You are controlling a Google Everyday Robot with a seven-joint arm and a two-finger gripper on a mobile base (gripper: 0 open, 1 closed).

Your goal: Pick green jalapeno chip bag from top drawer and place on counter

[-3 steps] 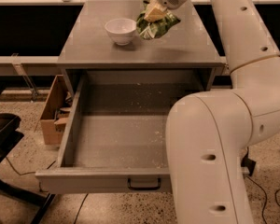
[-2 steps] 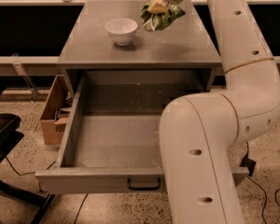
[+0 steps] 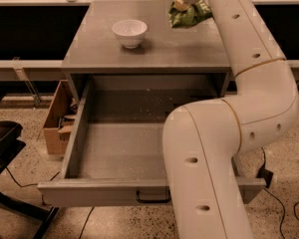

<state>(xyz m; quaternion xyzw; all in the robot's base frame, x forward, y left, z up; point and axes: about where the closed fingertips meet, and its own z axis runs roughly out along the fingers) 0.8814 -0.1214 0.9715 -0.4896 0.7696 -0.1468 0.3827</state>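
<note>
We see our claw over the table's far right corner, clamped on one green jalapeno chip bag. One white bowl sits to its left. Below, one top drawer stands open beside one cardboard box.

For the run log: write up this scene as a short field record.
end effector: above the counter's back right, over the bag
green jalapeno chip bag: at counter's back right, below the end effector
white bowl: upright on counter, left of bag
top drawer: open, no bag inside
cardboard box: on floor, left of drawer
</note>
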